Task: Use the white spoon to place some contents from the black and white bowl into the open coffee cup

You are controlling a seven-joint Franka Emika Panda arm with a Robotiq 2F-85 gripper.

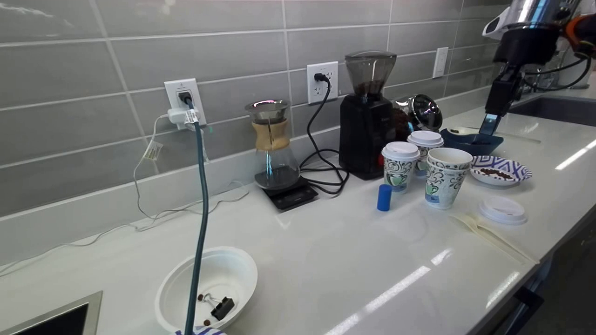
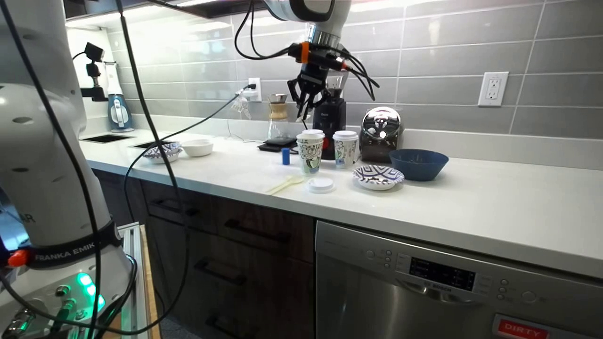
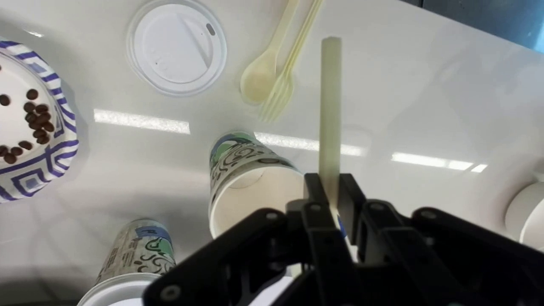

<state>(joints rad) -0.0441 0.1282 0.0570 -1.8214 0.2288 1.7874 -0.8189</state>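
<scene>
Black and white bowl (image 1: 519,170) with dark beans (image 3: 41,118) sits on the white counter (image 2: 494,197), near the open coffee cup (image 1: 446,179); pattern reads blue-violet here. Gripper (image 3: 330,187) is clamped on the white spoon (image 3: 330,106) by its handle, up in the air near the cups. Dark blue bowl (image 2: 419,162) just beside the patterned one, can't tell if touching. Wall side of the open cup: two lidded cups (image 1: 399,167), then black grinder (image 1: 363,135) and chrome appliance (image 2: 380,132) in front of gray tile (image 1: 223,51). Front side: loose lid (image 3: 176,46), second spoon (image 3: 258,78) and fork (image 3: 279,91), handles pointing at the counter's edge. Blue cylinder (image 1: 384,197) near the cups. Cable (image 1: 205,190) strung from the outlet (image 1: 174,86) over the counter, by a plain white bowl (image 1: 240,265) and another patterned bowl (image 2: 173,149), both well apart from the cups. Front edge drops off over dark drawers (image 2: 282,216) and dishwasher (image 2: 400,301). Bare counter runs on past the dark blue bowl, and between blue cylinder and plain white bowl.
</scene>
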